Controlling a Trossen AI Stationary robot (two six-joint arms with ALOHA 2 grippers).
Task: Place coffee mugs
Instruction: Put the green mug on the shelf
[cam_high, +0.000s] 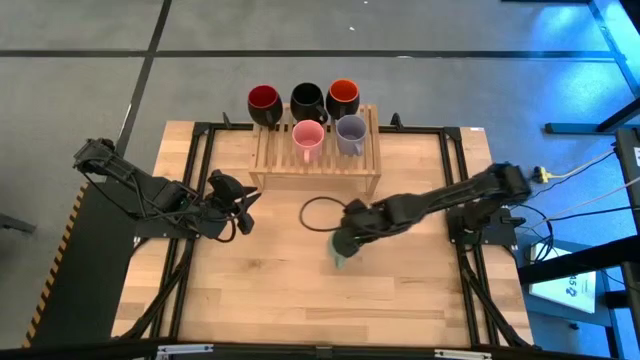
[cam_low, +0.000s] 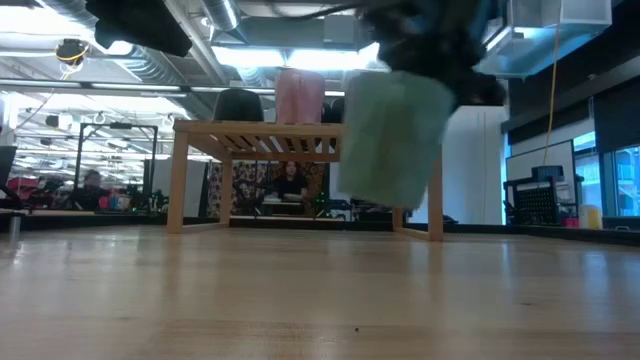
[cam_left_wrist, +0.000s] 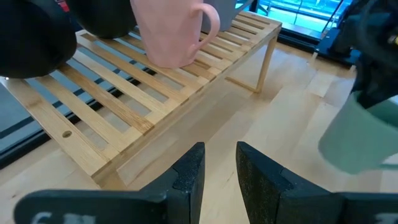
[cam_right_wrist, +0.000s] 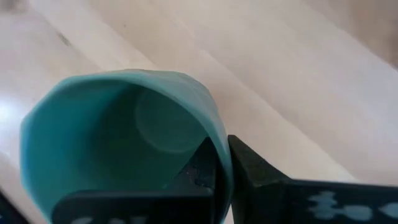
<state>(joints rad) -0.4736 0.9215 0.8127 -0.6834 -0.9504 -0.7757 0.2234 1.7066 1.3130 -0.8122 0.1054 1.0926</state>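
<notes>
No readable writing shows on any mug or on the rack; the left gripper (cam_high: 243, 205) hangs over the table's (cam_high: 270, 300) left half, just in front of the wooden slatted rack (cam_high: 316, 165), its two dark fingers (cam_left_wrist: 189, 177) a narrow gap apart and holding nothing; on the rack's back row stand the dark red mug (cam_high: 264, 103), the black mug (cam_high: 308, 101) and the orange mug (cam_high: 343, 98); in front of them sit the pink mug (cam_high: 308, 138) and the lavender mug (cam_high: 351, 134); all are smooth and round. A thin dark cable loop on the right arm hangs above the pale wood before the rack. Right of it, the right gripper (cam_high: 347, 243) pinches the rim of the pale green mug (cam_right_wrist: 118, 143), raised off the boards near the table's middle; bare planks lie open toward the near edge.
</notes>
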